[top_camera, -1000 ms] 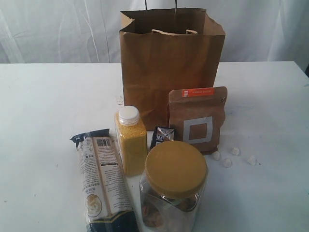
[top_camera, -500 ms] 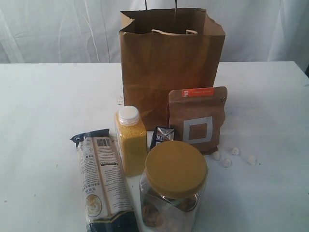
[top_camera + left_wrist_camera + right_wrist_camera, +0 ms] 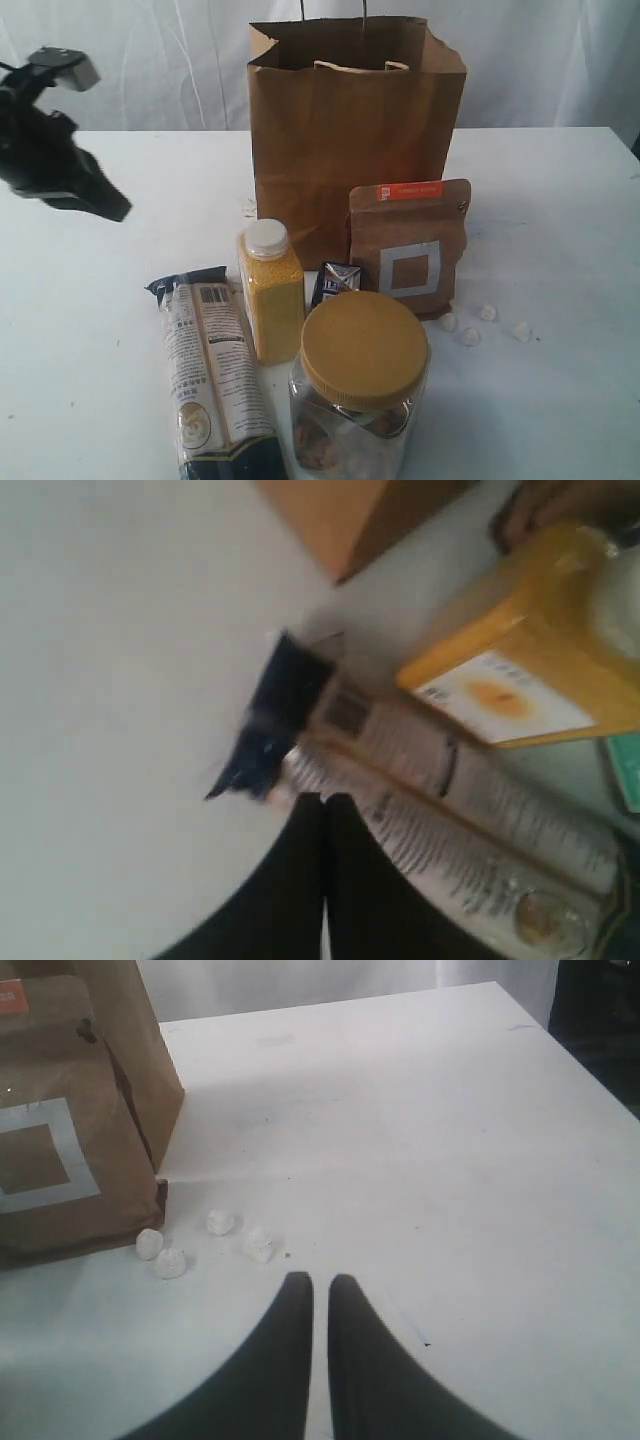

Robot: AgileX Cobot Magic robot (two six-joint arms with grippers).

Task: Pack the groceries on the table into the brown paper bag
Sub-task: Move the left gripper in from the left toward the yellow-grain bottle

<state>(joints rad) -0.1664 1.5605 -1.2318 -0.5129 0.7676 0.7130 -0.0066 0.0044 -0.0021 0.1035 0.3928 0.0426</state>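
Two clenched, empty: left gripper (image 3: pixel 325 800) near packet (image 3: pixel 460 810), right gripper (image 3: pixel 320 1282) over table (image 3: pixel 450 1110); bag (image 3: pixel 350 140) upright behind bottle (image 3: pixel 271 295), pouch (image 3: pixel 410 250), jar (image 3: pixel 360 390).

Lab-like test setup — bare white table (image 3: pixel 560 200), white curtain backdrop (image 3: pixel 150 60).

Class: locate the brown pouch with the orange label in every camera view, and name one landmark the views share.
Exterior view: brown pouch right of centre, before the brown paper bag.
Left wrist view: not in it.
Right wrist view: brown pouch beside the white lumps.
Shared landmark: the brown paper bag.
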